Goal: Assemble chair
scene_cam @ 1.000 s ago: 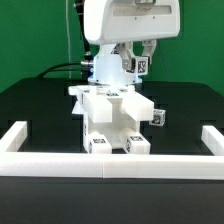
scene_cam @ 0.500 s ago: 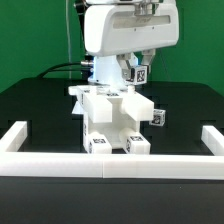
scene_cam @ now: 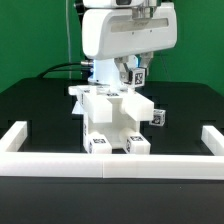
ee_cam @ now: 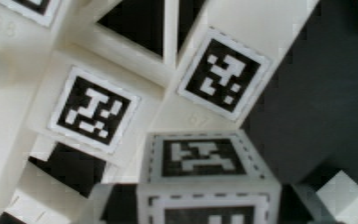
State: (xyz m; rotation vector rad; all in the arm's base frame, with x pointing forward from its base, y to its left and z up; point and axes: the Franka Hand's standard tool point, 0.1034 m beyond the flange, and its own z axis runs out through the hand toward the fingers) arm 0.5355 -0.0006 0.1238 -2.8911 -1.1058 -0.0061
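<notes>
Black table (scene_cam: 40, 105) before green backdrop (scene_cam: 30, 40), edged by white rail (scene_cam: 110, 162); chair (scene_cam: 110, 120) mid-table; pincer (scene_cam: 137, 72) above, gripping a small tagged block.

black table (scene_cam: 30, 108), white border rail (scene_cam: 50, 163), green backdrop (scene_cam: 30, 40)

Parts: white plastic blocky chair pieces (ee_cam: 12, 120) fill most of the view, close and somewhat blurred.
Tags: square black-and-white tags (ee_cam: 96, 110) sit on several faces, each tilted differently.
Background: flat black table surface (ee_cam: 327, 100) shows between and beside the pieces.
</notes>
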